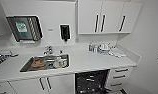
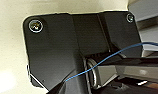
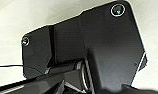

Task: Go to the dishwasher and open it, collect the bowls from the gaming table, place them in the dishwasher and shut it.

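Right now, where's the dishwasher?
In the head view the dishwasher stands open under the white counter, right of the sink, between the cabinet doors and the drawers.

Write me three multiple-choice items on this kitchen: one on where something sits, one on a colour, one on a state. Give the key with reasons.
1. Where is the dishwasher?
A. Under the counter, right of the sink
B. Above the sink
C. Left of the stove

2. What colour are the upper cabinet doors?
A. Yellow
B. White
C. Green

3. What state is the dishwasher in?
A. Shut
B. Open
C. Pulled out of the counter

Key: 1 A, its dark opening sits below the counter, right of the sink. 2 B, the doors are white with dark bar handles. 3 B, its dark inside and wire racks are exposed.
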Available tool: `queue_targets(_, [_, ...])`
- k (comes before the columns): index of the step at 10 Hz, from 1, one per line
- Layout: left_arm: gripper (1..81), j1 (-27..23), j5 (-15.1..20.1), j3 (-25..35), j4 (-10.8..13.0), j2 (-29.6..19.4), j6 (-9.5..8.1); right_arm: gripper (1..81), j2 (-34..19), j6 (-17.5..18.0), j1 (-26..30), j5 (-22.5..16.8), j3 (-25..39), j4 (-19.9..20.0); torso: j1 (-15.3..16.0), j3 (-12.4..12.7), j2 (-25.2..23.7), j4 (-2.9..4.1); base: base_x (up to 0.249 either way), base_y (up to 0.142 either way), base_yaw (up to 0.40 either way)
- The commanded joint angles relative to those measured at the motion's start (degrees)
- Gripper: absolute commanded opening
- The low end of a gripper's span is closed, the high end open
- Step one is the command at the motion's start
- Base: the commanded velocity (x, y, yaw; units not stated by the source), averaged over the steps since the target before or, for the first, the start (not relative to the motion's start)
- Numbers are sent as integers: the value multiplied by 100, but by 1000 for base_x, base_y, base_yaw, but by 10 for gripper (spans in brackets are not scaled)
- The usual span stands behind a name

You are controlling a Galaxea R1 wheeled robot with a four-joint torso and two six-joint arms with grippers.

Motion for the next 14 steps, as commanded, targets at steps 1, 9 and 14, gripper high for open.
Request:
queue_targets(1, [811,-184,335,16,-27,-3,46,811,2,11,226,-318,1,-57,-358,-15,555,0,0,0,0])
queue_targets(9, [811,-184,335,16,-27,6,55,811,-7,-7,244,-300,1,-57,-561,166,1130,0,0,0,0])
queue_targets(14, [811,-184,335,16,-36,6,46,811,2,-15,226,-300,9,-57,-575,1038,1117,0,0,0,0])
